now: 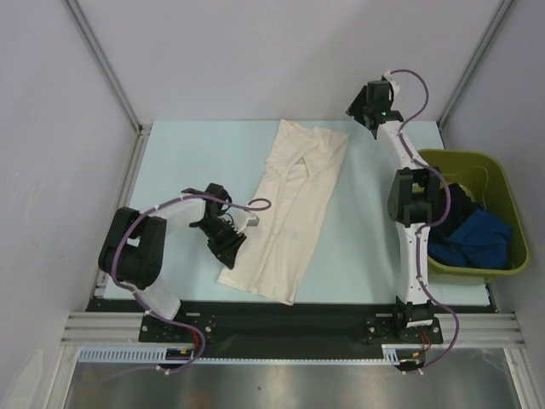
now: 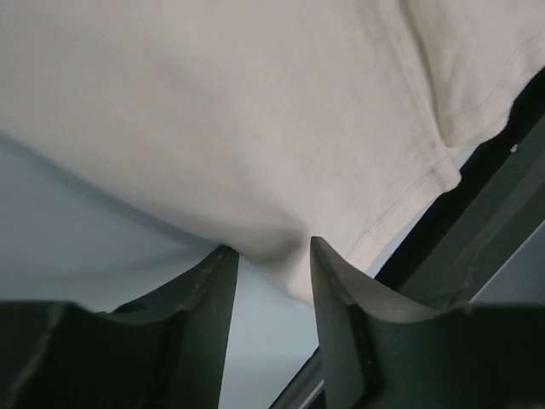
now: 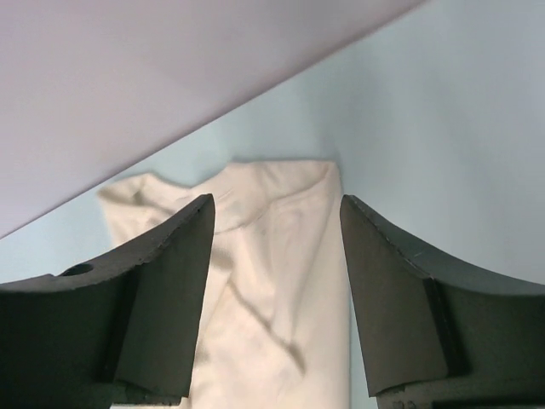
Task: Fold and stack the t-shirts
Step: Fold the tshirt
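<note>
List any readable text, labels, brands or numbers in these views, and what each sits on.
No readable text in any view.
On the plain cream cloth t-shirt: no print or tag showing.
On the olive-green plastic bin, and the bright blue t-shirt and black t-shirt inside it: no markings visible.
On the left arm and right arm: no legible label; any marking is too small to tell.

Left arm (image 1: 136, 247): I have it folded at the lower left of the top view, elbow bent back and forearm reaching toward centre.
Left gripper (image 1: 228, 240): low and angled downward. Its fingers (image 2: 209, 294) stand partly apart with a narrow gap between them.
Right arm (image 1: 413, 230): stretched up the right side of the frame, nearly straight.
Right gripper (image 1: 359, 111): upper right, held high — I see its fingers (image 3: 166, 273) spread wide.
</note>
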### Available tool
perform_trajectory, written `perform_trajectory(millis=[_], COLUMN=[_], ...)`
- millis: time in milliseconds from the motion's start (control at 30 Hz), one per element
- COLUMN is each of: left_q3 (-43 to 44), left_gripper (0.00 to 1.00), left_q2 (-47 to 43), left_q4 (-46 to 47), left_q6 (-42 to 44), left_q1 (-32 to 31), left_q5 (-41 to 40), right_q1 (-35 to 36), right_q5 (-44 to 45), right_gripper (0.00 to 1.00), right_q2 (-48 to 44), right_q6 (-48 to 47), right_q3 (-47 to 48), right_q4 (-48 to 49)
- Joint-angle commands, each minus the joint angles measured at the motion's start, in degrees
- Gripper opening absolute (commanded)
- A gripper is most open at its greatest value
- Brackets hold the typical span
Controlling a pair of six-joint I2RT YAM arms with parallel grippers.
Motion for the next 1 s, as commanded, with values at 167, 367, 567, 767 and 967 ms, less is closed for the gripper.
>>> perform_trajectory(millis=[167, 367, 567, 767, 967], left_q3=[-0.1, 2.6, 2.6, 2.2, -13.4], left_gripper=[0.16, 0.33, 0.73, 0.76, 0.79], left_q2=[3.7, 4.0, -3.4, -19.9, -42.5], left_q4=[2.9, 2.1, -4.0, -8.0, -2.8], left_q6=[1.9, 1.1, 3.9, 20.2, 55.2], left_q1=[-11.1, -17.7, -13.5, -7.4, -11.8], left_q5=[9.9, 17.4, 5.3, -10.8, -11.8], right_q1=[2.7, 4.2, 9.9, 25.6, 46.6], right_q5=[-0.5, -3.2, -1.6, -2.4, -1.2], right_gripper=[0.65, 0.65, 0.68, 0.68, 0.65], right_q2=[-27.0, -42.6, -58.2, -73.6, -83.4], right_q6=[-5.6, -5.6, -5.6, 6.8, 24.9], right_q3=[-22.3, -41.4, -58.1, -79.5, -92.6], right_q4=[1.8, 0.5, -10.9, -19.7, -16.8])
